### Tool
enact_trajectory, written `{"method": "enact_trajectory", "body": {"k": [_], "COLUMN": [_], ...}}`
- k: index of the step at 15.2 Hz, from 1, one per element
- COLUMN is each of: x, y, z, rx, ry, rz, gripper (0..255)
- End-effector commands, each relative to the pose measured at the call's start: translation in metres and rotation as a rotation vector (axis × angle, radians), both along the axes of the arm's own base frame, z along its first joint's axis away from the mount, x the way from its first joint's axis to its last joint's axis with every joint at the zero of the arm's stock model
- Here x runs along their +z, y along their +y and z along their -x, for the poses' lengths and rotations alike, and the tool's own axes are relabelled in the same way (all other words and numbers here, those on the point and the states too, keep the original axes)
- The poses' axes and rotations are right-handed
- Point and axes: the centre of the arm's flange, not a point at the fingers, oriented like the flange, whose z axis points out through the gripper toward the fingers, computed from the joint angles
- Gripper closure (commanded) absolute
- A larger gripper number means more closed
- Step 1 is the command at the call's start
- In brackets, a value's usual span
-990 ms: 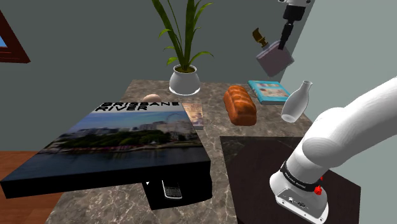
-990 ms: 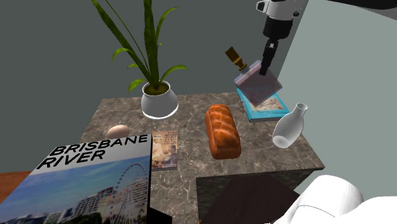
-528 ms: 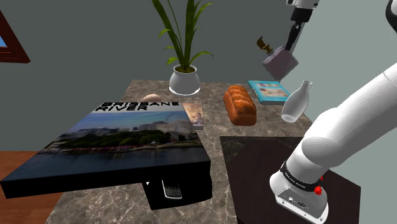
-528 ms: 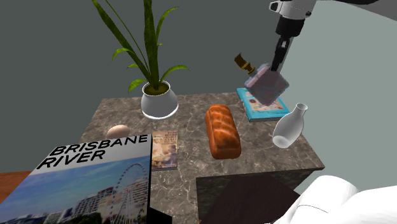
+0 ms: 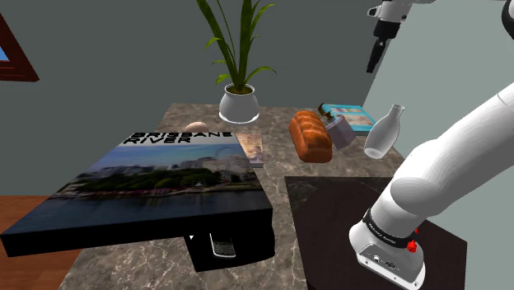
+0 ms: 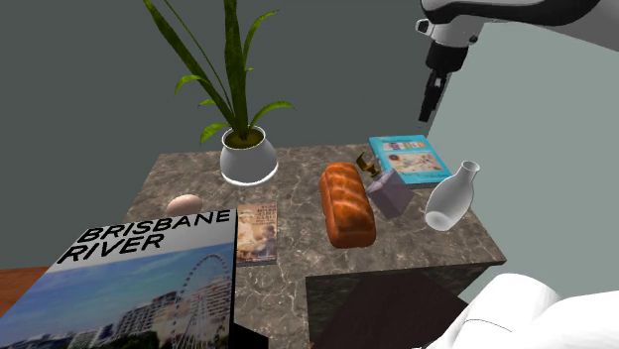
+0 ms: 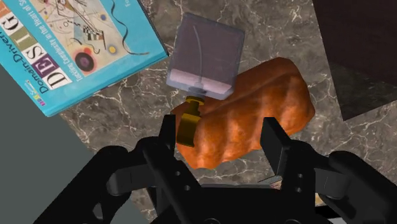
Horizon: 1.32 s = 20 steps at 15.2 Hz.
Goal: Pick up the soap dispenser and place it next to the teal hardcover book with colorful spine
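My claw (image 5: 372, 59) hangs open and empty, high above the tabletop (image 5: 278, 169). Directly below it the soap dispenser (image 7: 207, 54) lies tipped, just beside the teal book (image 7: 76, 44), its pump end pointing at the bread loaf (image 7: 254, 111).

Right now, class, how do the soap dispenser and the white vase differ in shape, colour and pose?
Shape: the soap dispenser is boxy with a short pump; the white vase is rounded with a narrow neck.
Colour: the dispenser is greyish-lilac with a brown pump; the vase is plain white.
Pose: the dispenser is tipped, pump pointing sideways at the bread loaf; the vase's neck points up.
Both are beside the teal book.
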Motion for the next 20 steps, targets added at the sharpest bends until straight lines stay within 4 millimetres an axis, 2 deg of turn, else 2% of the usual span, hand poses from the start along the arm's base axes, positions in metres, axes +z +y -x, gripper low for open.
{"method": "enact_trajectory", "body": {"k": [1,17,20], "x": [-0.018,-0.209,-0.226], "y": [0.002,0.015,0.016], "z": [-0.006,-0.079,-0.083], "rx": [0.001,0.01,0.01], "ry": [-0.012,-0.137,-0.141], "rz": [0.002,0.022,0.023], "gripper": [0,0,0]}}
